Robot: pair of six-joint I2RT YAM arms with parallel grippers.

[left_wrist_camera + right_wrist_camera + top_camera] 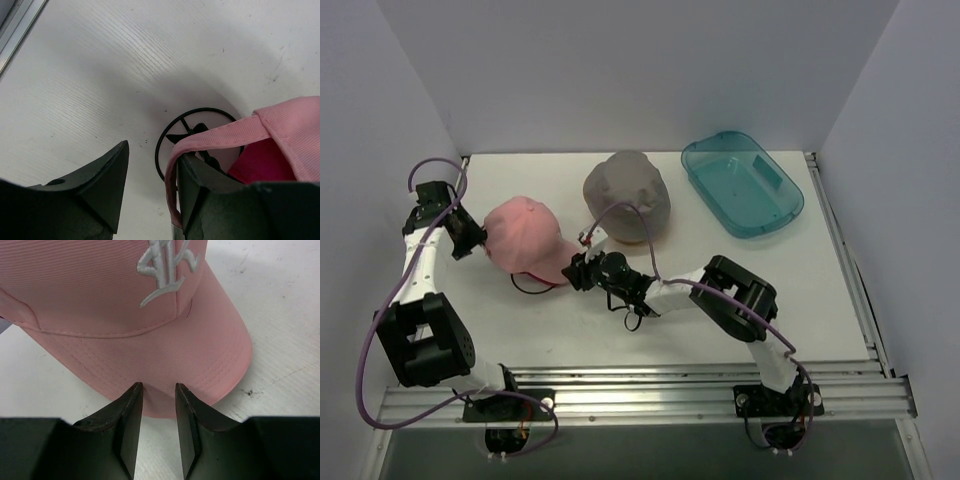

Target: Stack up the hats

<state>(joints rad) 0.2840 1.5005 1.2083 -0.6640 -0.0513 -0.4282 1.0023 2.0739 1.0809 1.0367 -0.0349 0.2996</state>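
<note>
Nearest to the lens, the right gripper (159, 390), black fingers (131, 425) held only a little apart, a narrow slit of white table (280, 340) showing between them; tips right at the front edge of the brim of the pale pink cap (125, 305); nothing seen pinched, and not possible to tell whether touching the brim; on the front of the cap, a white stitched emblem (165, 270).

At the back of the cap, the left gripper (152, 152), jaws standing clearly apart, not clamped; rear band of the cap draped against the inner side of one finger (210, 200), this finger reaching under the cap's rim; other finger outside the cap, over bare table.

Inside the pale pink cap, a patch of its magenta lining (260, 162); under the cap, the ring of a black wire-frame stand (192, 132).

Behind the cap, toward the right arm's side, near but apart, the grey bucket hat (628, 195); further from the cap on the same side, past the grey hat, a translucent teal tray (742, 185).
</note>
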